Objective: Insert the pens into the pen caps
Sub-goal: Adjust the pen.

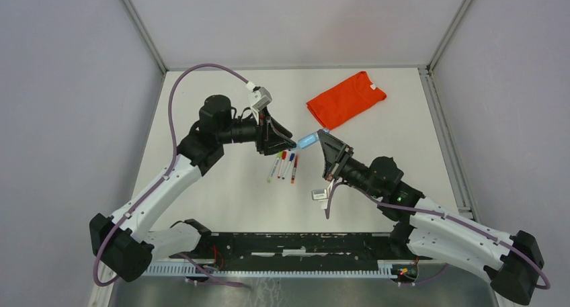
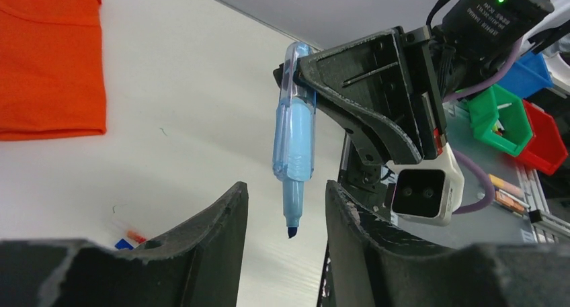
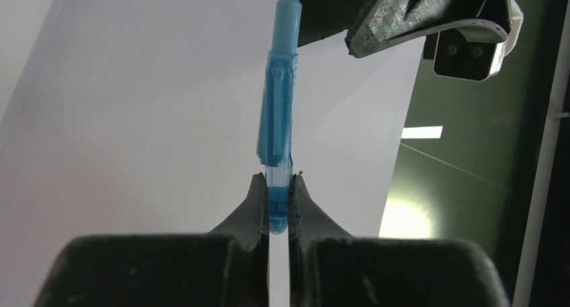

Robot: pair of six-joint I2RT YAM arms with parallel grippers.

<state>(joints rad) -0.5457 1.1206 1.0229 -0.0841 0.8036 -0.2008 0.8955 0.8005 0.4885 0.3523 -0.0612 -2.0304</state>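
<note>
Pen (image 2: 292,146), blue, up off the counter (image 1: 222,186), in the air between the two arms. Pinched at its back end by the right jaws, shut tight on it. Dark tip bare, poking into the gap between the left jaws. Left jaws about half open, with nothing held that shows, and seemingly not touching the tip. Four more pens (image 1: 283,166) lying side by side on the counter just below. No cap clear enough to pick out.

Probably very light and stiff, so no sagging from an end hold. Smooth round plastic though, so easy to slip or twist in a pinch. Best held on the thick body or back end, never on the soft tip. Best to push gently and straight into a cap, to keep from squashing that tip.
</note>
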